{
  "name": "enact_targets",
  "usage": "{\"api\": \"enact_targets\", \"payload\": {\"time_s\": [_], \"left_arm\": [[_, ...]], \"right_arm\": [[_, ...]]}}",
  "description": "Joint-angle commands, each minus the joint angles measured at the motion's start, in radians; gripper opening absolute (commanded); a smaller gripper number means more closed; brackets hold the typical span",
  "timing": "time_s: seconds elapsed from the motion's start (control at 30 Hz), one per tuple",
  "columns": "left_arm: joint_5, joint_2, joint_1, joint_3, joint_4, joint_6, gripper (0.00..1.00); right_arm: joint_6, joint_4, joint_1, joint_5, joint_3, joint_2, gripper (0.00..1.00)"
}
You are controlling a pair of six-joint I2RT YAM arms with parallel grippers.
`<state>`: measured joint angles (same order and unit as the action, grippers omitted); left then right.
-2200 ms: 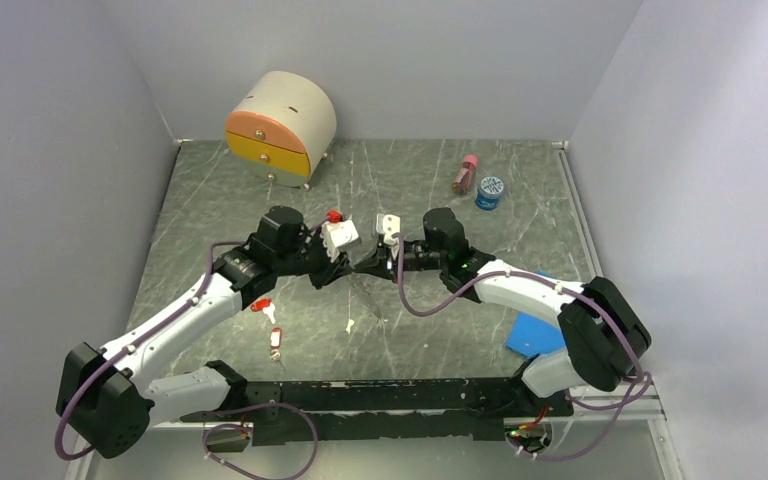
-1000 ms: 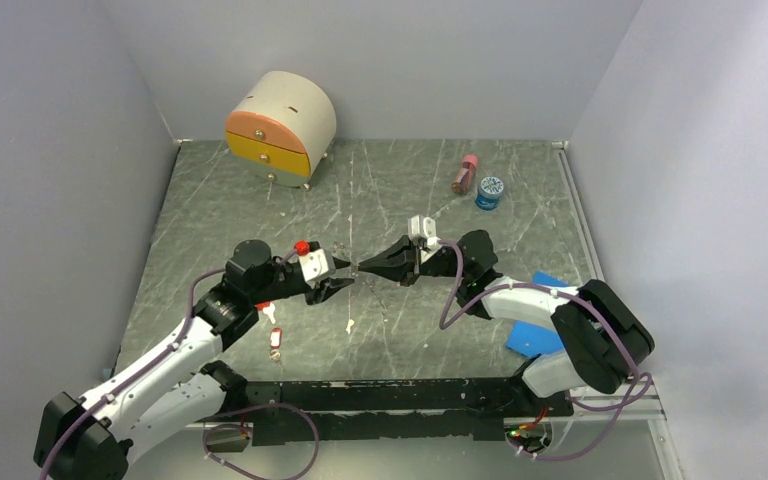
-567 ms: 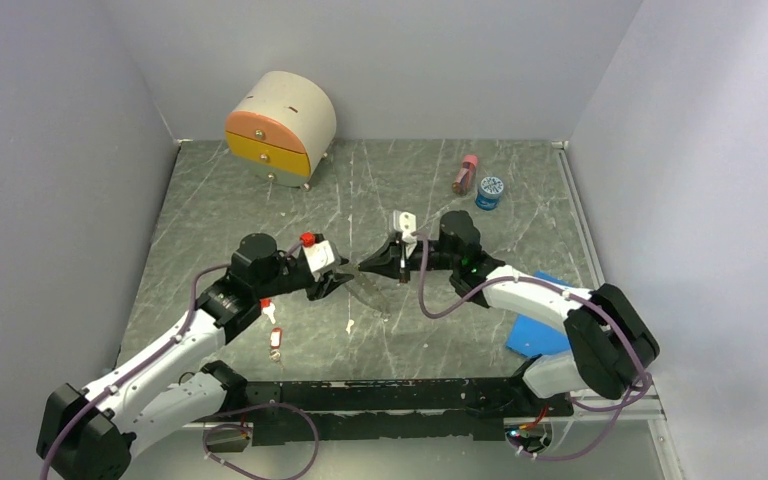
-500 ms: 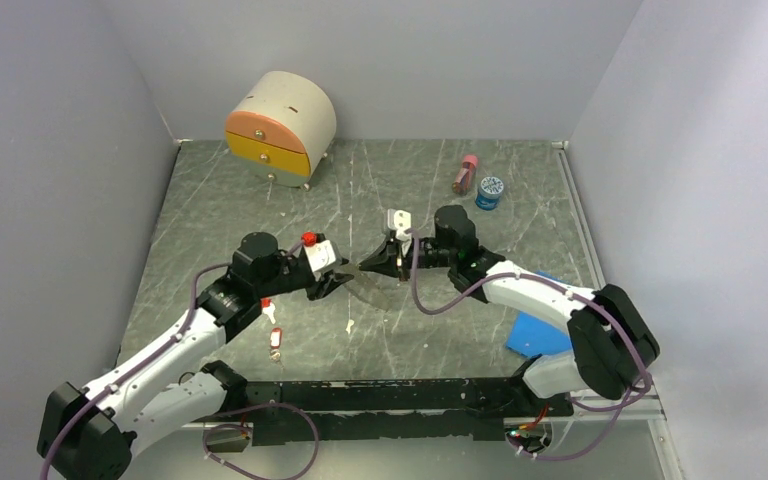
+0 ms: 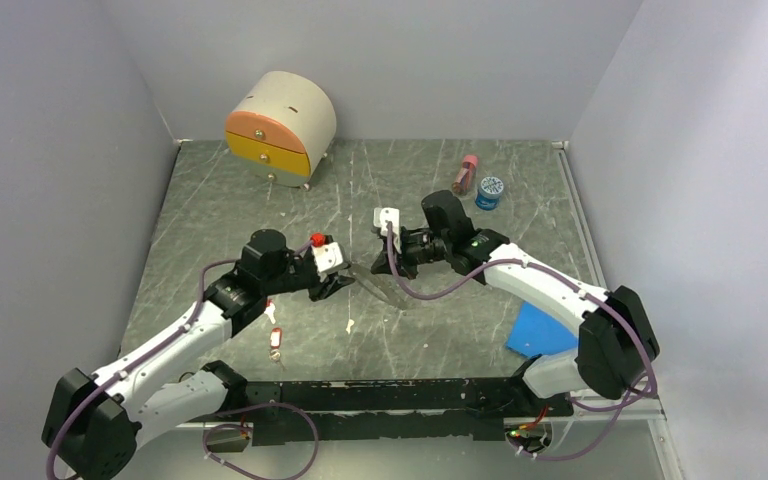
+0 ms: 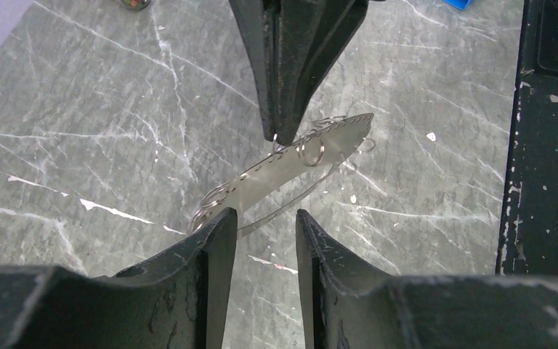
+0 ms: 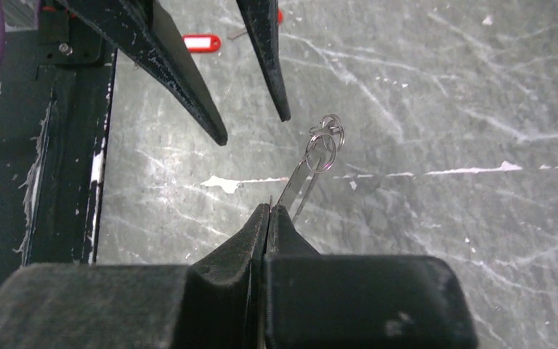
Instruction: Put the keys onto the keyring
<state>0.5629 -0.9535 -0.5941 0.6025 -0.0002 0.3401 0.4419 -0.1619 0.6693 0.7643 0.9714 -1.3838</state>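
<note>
The keyring [image 6: 290,163] is a thin wire hoop carrying small split rings [image 7: 323,149], held well above the table. My right gripper [image 7: 269,209] is shut on its wire edge; it comes down from the top of the left wrist view [image 6: 282,134]. My left gripper [image 6: 265,218] is open, its gap empty, with the hoop's near end just beyond its left fingertip [image 6: 221,222]. From above, the left gripper [image 5: 343,281] and right gripper [image 5: 385,268] face each other over the keyring [image 5: 385,290]. Two red-tagged keys [image 5: 276,342] [image 5: 265,306] lie on the table by the left arm.
A rounded drawer box [image 5: 280,125] stands at the back left. A pink bottle [image 5: 465,173] and a blue-lidded jar [image 5: 489,191] stand at the back right. A blue sheet [image 5: 535,330] lies under the right arm. The black base rail [image 5: 360,395] runs along the near edge.
The right arm has swung back and to the left, keeping the keyring in its shut jaws. The left gripper has shifted slightly toward the hoop and stays open.
</note>
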Motion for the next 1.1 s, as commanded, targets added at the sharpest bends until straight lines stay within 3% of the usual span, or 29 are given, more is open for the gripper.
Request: {"api": "enact_targets", "payload": {"time_s": [0.0, 0.13, 0.37, 0.8, 1.07], "left_arm": [[0.007, -0.018, 0.0, 0.05, 0.009, 0.0, 0.4], [-0.027, -0.034, 0.0, 0.071, -0.028, -0.003, 0.41], [-0.033, -0.078, 0.0, 0.102, -0.085, 0.012, 0.4], [0.092, -0.139, 0.001, 0.037, 0.082, 0.052, 0.4], [0.117, -0.181, -0.001, 0.021, 0.156, 0.052, 0.39]], "right_arm": [[0.044, -0.038, 0.006, -0.01, 0.035, 0.006, 0.0], [0.015, -0.044, 0.006, -0.023, 0.056, -0.01, 0.0], [0.037, -0.26, 0.009, -0.012, 0.191, -0.095, 0.0], [0.046, -0.542, 0.01, 0.007, 0.382, -0.243, 0.0], [0.067, -0.585, 0.01, 0.078, 0.413, -0.274, 0.0]]}}
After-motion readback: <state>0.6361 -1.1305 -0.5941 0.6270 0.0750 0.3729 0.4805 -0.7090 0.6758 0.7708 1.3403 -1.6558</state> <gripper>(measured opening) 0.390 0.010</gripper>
